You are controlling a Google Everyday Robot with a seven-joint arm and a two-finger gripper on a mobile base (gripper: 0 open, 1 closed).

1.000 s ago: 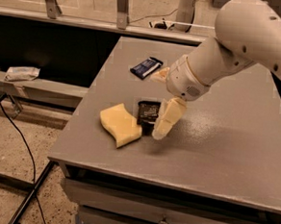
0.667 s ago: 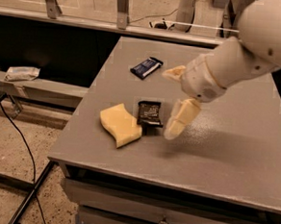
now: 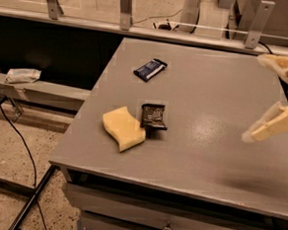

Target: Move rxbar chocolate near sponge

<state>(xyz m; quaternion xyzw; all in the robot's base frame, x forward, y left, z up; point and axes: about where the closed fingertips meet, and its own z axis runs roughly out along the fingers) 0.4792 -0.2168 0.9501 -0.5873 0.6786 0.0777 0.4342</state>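
- The hand point(image 3: 256, 97) has drawn away from the bar to the far right edge of the view, above the desk point(image 3: 210, 92). Its two fingers are spread wide and hold nothing.
- The rxbar chocolate point(image 3: 154, 116) lies flat, just beside the right edge of the sponge point(image 3: 123, 128), as it did a second ago.
- The dark blue bar point(image 3: 150, 69) has not moved.
- In my judgement the bar is placed, and the task looks complete.

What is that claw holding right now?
Nothing. The gripper hangs open over the table, apart from the rxbar, which lies beside the sponge.
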